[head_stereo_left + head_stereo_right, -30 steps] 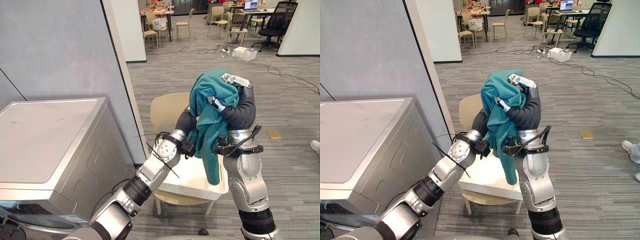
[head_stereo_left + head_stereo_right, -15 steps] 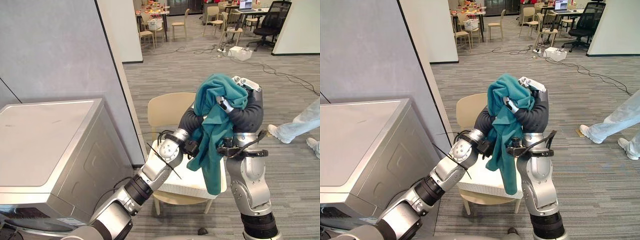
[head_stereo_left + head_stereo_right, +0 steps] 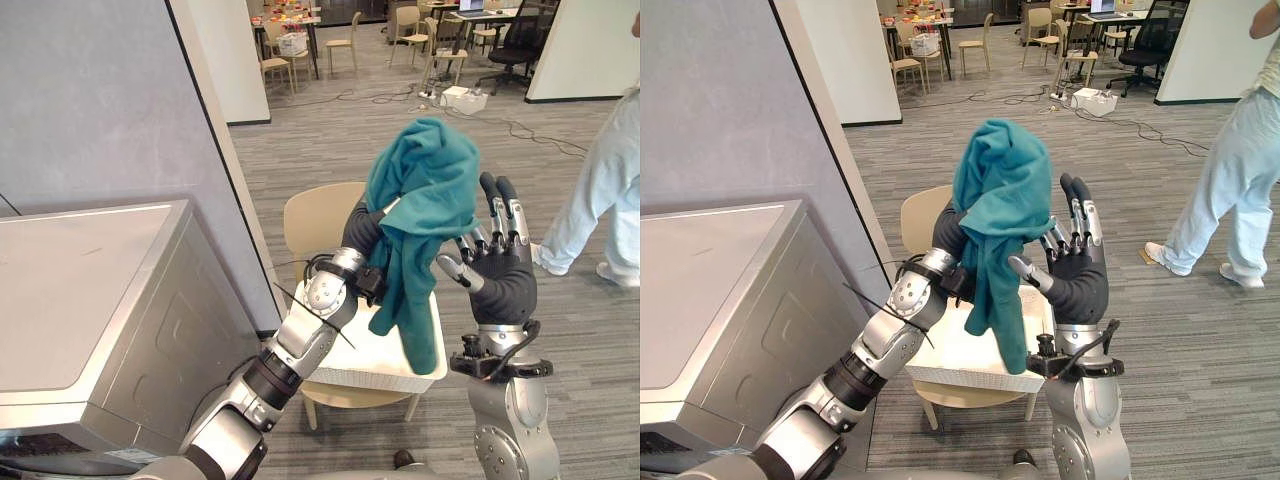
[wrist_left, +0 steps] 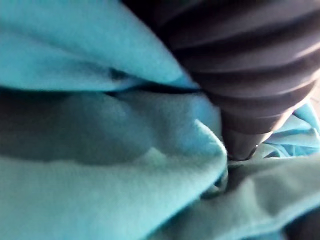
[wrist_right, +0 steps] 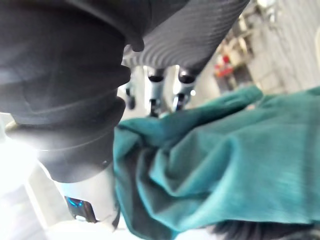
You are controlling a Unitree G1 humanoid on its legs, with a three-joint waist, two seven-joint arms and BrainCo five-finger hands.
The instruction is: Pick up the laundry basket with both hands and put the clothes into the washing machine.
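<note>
Right hand [image 3: 495,265] hovers spread above the laundry basket [image 3: 385,368]; the teal garment [image 3: 425,190] hangs there too, draped over the left hand [image 4: 250,70], its grip hidden, probably raised to clear the basket's rim.

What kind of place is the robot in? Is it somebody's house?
Probably an office or a lab, not a house. There is a grey carpet floor, a table with pale chairs at the back and a black office chair. The washing machine stands by a grey wall.
</note>
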